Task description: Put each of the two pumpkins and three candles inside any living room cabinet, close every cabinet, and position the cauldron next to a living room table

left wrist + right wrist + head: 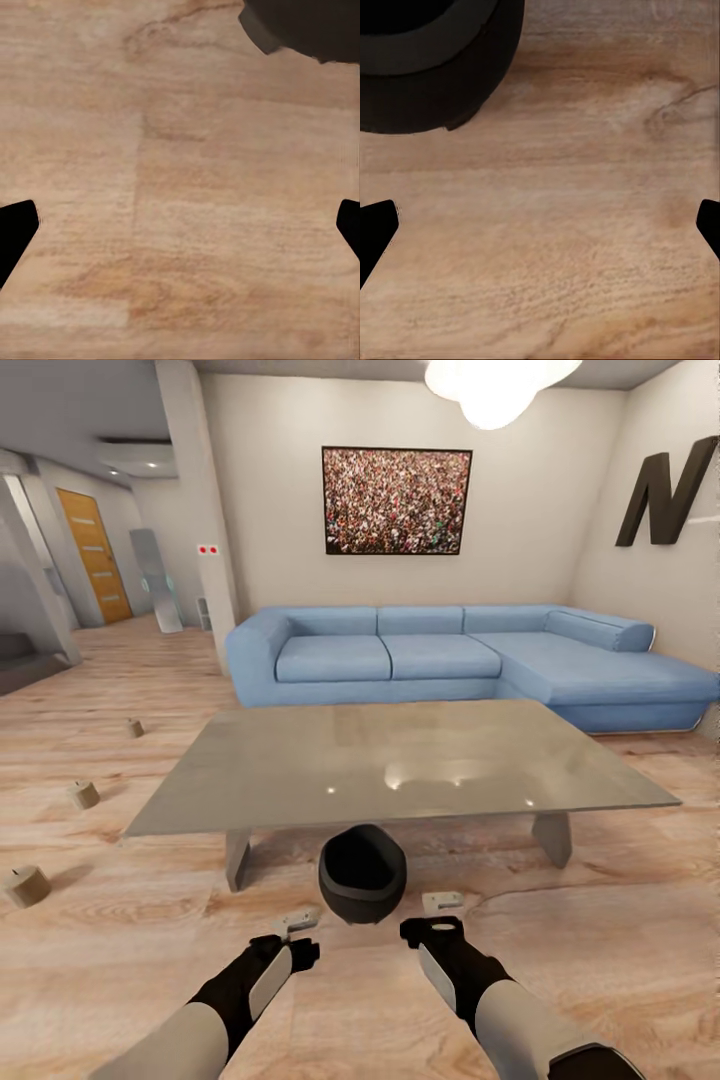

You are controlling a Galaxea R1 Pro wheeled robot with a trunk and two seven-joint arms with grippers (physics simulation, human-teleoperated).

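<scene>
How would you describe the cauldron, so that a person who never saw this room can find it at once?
Find the blue sofa, then the low grey table in front of it. On the wooden floor at the table's near edge, partly under it, stands the cauldron: a round black open pot, far bigger and darker than the small tan candles at the left.

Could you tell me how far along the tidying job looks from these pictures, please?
Looks done: the cauldron sits on the floor at the table edge. In hand: nothing; the left gripper and right gripper hang open. Left: three candles lie on the floor.
</scene>
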